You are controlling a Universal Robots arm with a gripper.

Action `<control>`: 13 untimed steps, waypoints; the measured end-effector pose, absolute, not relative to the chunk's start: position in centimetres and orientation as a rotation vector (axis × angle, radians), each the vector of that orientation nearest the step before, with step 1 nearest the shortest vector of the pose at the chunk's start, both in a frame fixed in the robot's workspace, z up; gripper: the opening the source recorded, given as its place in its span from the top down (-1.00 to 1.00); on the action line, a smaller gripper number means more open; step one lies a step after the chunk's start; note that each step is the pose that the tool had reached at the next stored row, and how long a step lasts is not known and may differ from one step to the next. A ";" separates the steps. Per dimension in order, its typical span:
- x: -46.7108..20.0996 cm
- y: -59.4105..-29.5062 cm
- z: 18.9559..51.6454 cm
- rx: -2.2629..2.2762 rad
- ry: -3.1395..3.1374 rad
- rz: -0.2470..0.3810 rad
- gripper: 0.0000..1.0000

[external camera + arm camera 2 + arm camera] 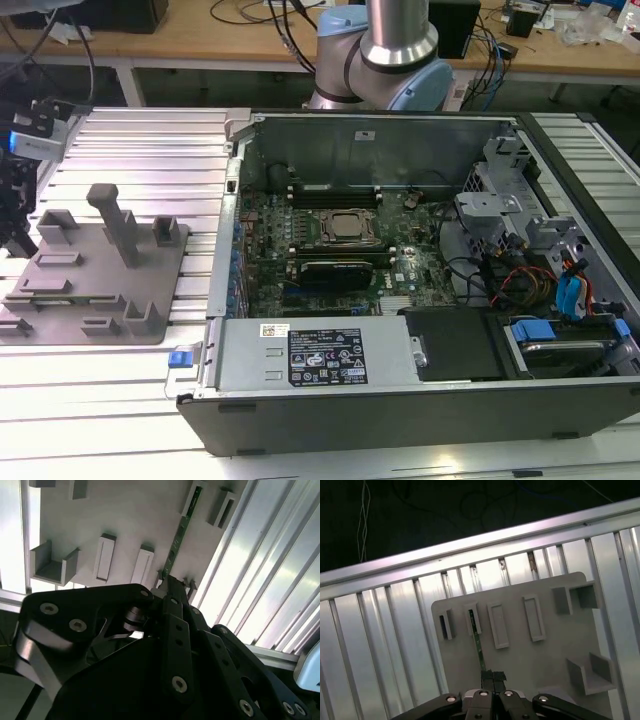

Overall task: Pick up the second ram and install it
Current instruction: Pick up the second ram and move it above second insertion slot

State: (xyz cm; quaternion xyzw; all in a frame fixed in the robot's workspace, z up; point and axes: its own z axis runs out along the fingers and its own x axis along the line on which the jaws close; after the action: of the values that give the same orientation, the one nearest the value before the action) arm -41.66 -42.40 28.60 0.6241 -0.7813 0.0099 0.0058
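Green second ram (477, 642) at grey holder tray (530, 665).
Jaws of the gripper (493, 673) appear clenched on its near end, far end at a tray slot; a straight, untilted lift should avoid binding.

Green ram stick (478, 647), grey holder tray (530, 665), black claw (493, 674), silver ribbed table (395, 645).

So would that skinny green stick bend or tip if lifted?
The thin green circuit-board stick looks flat and straight, so probably stiff. Being so slim, it's likely light. Standing on edge in the grey plastic tray, it might tip once freed.
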 end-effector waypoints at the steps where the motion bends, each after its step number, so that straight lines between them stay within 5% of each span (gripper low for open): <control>1: -41.7 -42.4 28.5 1.957 -2.443 0.031 0.84; 13: -41.7 -42.4 26.8 2.004 -2.402 0.036 0.84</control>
State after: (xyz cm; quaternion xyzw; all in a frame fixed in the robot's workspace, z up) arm -41.66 -42.40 26.77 0.6405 -0.7678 0.0116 0.0068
